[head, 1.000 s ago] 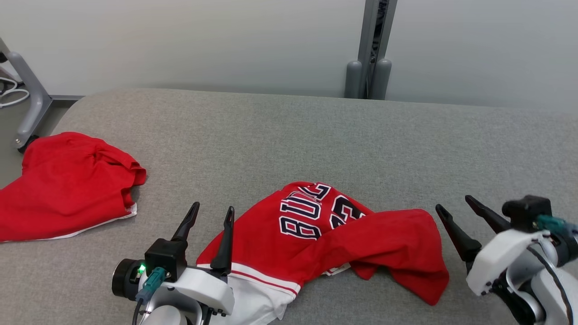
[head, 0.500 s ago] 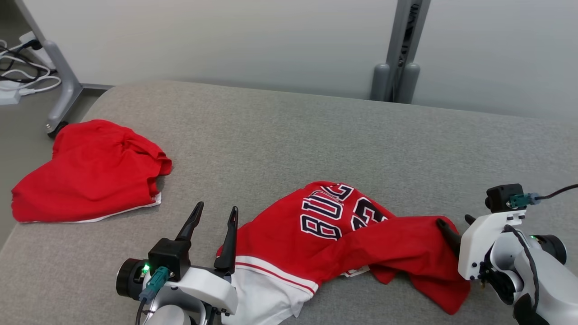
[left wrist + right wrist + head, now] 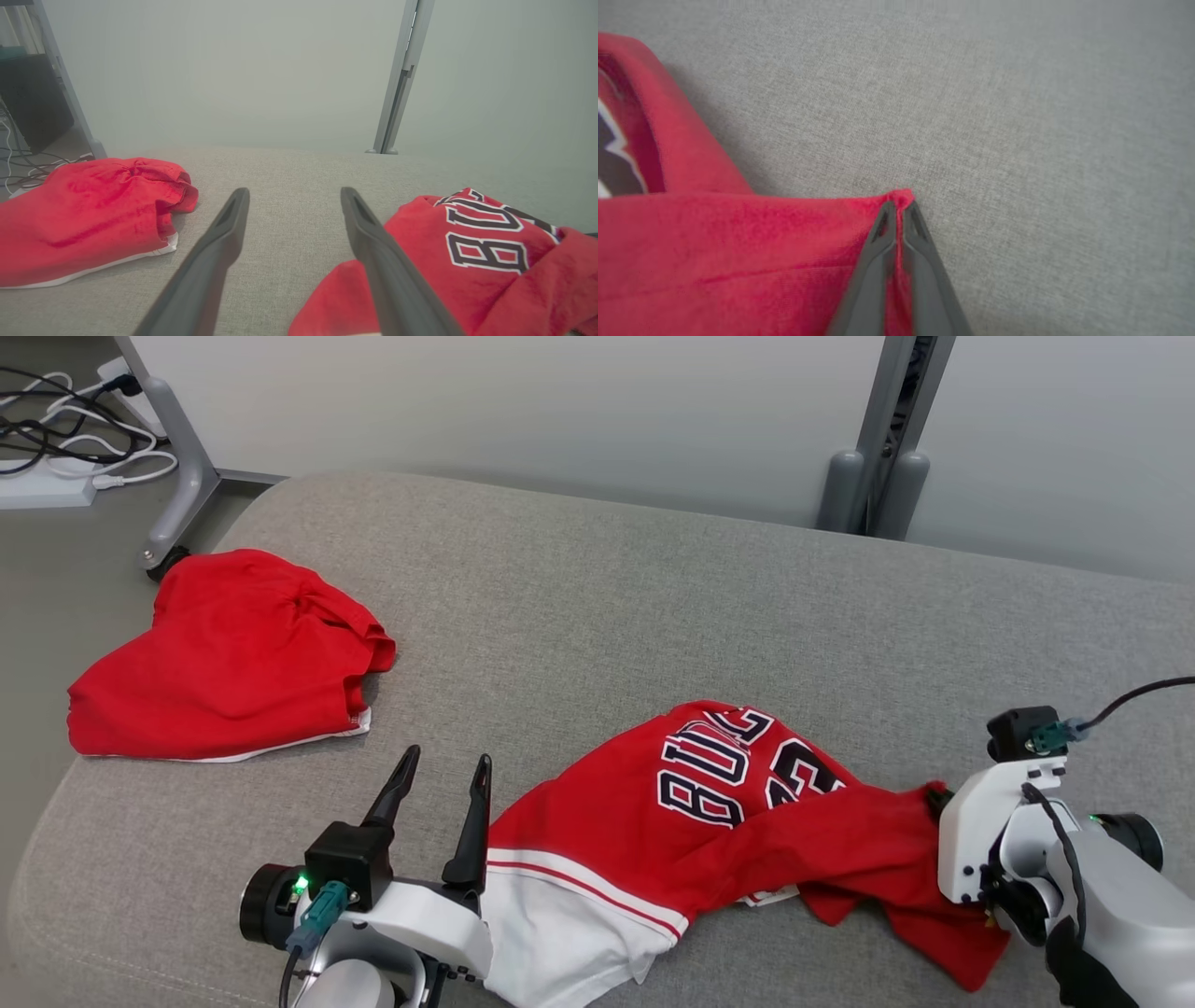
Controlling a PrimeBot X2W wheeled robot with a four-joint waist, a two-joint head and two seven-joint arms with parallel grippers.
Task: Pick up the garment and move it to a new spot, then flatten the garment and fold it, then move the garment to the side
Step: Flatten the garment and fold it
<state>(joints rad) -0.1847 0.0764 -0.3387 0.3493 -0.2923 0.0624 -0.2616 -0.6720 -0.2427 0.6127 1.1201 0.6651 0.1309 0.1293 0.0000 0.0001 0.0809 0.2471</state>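
Pick-up step. The right gripper (image 3: 900, 207) was pinched tight on a fold of the lettered red garment (image 3: 635, 835), which lay crumpled at the near edge of the grey padded surface (image 3: 597, 616). The left gripper (image 3: 443, 761) stood wide just beside the garment. The next move probably called for a clean lift.

high head view, low wrist views, garment (image 3: 653, 840) probably common

You face a grey fabric-covered surface (image 3: 597, 597) against a pale wall (image 3: 523, 411); a metal post (image 3: 896, 420) stands behind it, with cables (image 3: 56, 401) and a wheeled leg (image 3: 182, 476) on the floor (image 3: 56, 579).
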